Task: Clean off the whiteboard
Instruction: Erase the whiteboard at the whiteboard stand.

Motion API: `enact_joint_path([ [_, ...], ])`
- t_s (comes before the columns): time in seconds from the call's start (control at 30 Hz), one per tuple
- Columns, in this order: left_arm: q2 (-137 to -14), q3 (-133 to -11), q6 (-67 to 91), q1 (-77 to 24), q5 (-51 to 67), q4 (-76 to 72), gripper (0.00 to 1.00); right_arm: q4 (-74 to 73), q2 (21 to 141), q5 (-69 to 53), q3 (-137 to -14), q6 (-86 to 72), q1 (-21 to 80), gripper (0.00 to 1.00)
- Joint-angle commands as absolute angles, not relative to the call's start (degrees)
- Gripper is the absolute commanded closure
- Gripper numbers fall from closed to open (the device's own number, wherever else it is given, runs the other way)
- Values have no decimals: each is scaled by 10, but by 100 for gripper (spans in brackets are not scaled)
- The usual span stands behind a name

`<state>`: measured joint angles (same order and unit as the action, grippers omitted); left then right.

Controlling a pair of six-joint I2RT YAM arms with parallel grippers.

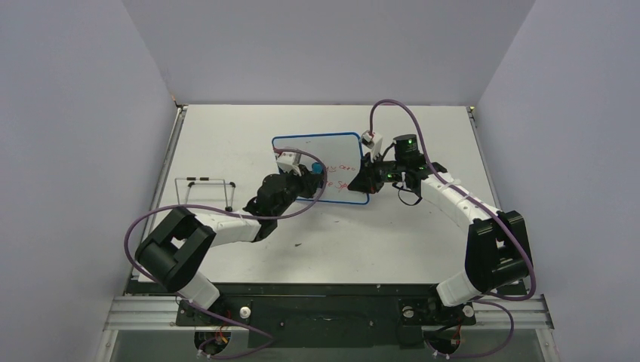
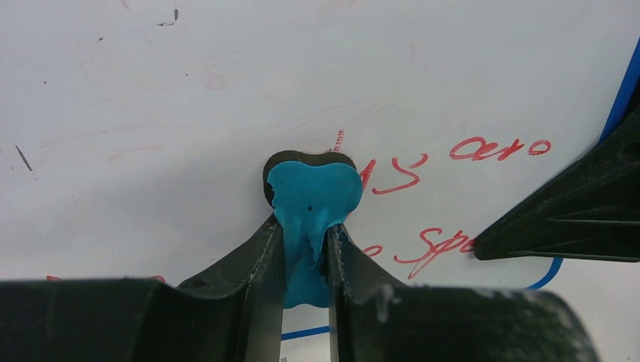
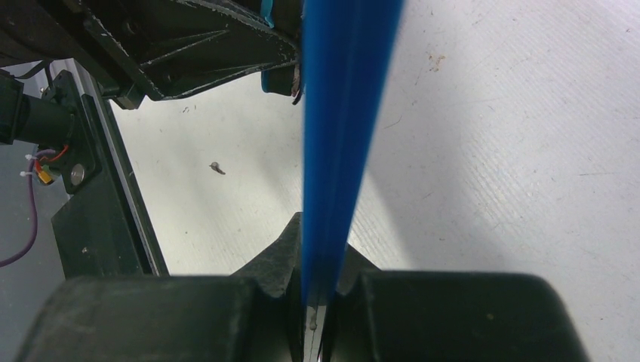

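The whiteboard, white with a thin blue rim, is held tilted above the table's middle. Red handwriting remains on its right part; the left part is wiped. My right gripper is shut on the board's right edge, which shows as a blue strip between its fingers. My left gripper is shut on the blue-and-black eraser and presses it against the board face, just left of the red writing. The right gripper's finger shows at the board's edge.
A small wire stand sits on the table at the left. A small dark speck lies on the table near the front. Grey walls enclose the table on three sides.
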<state>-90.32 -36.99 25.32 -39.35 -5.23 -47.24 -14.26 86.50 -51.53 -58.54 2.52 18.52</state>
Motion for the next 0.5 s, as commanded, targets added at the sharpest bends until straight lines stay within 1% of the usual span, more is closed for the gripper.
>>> enact_joint_path([
  [0.0,-895,-383,250,-388,-47,-492,100,-175,865,-554,-599,51,216,100],
  [0.2,-897,-394,259,-361,-47,-476,100,-174,868,-554,-600,50,221,100],
  [0.37,-888,-378,198,-406,-19,-510,100,-173,869,-552,-600,49,222,100],
  [0.47,-886,-363,196,-414,-26,-522,100,-173,871,-553,-599,48,223,100],
])
